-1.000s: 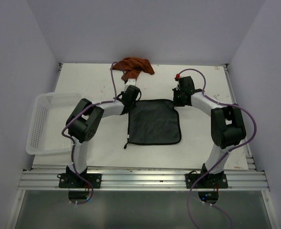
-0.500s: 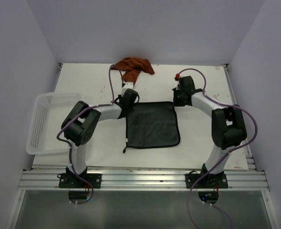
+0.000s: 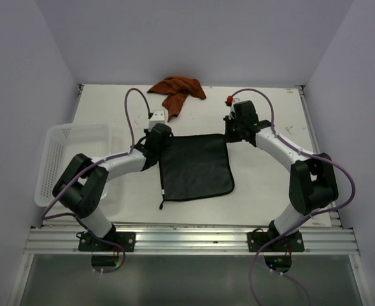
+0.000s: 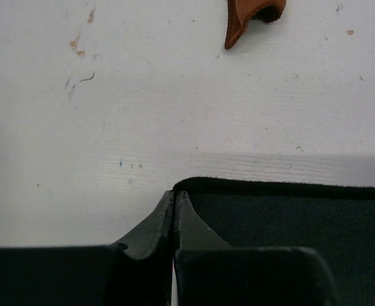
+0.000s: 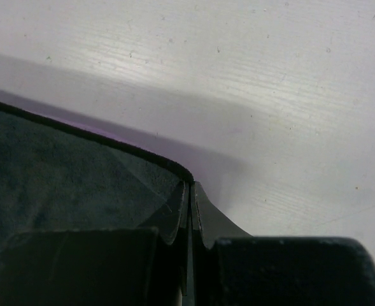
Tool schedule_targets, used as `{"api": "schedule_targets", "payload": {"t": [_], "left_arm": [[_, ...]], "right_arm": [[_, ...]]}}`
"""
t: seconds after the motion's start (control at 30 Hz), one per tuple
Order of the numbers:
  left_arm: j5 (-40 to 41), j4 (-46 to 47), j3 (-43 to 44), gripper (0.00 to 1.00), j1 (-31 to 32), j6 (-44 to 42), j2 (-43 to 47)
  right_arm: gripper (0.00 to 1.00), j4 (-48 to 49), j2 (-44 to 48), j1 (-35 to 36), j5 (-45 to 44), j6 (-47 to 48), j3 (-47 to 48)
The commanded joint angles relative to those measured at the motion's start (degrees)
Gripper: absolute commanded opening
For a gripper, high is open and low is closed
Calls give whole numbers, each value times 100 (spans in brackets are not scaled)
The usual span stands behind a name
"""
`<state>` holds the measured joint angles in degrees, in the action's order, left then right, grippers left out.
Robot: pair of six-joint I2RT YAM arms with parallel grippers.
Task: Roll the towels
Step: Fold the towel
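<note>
The purple towel point(image 3: 195, 167) lies spread in the table's middle, its far edge held up, its dark grey-black side up. My left gripper point(image 3: 163, 138) is shut on its far left corner point(image 4: 182, 185). My right gripper point(image 3: 228, 135) is shut on its far right corner point(image 5: 186, 174); a purple tint shows in the shadow under that edge. The rust orange-brown towel point(image 3: 177, 90) lies crumpled at the table's back, beyond the left gripper. Its tip shows at the top of the left wrist view point(image 4: 249, 16).
A white perforated basket point(image 3: 71, 164) sits at the table's left edge, partly overhanging it. The left arm stretches past its near right corner. Metal rails run along the table's front edge point(image 3: 187, 241).
Both grippers have lifted the dark towel's far edge and moved it slightly to the left. The left arm has moved up and to the left, and the right arm has moved up too.
</note>
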<state>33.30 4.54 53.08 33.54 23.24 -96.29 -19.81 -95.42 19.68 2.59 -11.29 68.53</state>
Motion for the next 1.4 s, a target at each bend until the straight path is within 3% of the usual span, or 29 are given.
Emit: {"api": "schedule_targets", "payload": {"t": [0.0, 0.57, 1.37], "left_arm": [[431, 487, -236, 0, 30, -145, 435], [546, 742, -1581, 0, 592, 84, 1912], [1205, -418, -2372, 0, 1744, 1094, 3089]], "right_arm": [[0, -102, 339, 71, -92, 13, -86], [0, -76, 1297, 229, -250, 13, -1078], [0, -225, 2466, 273, -321, -348, -2221]]}}
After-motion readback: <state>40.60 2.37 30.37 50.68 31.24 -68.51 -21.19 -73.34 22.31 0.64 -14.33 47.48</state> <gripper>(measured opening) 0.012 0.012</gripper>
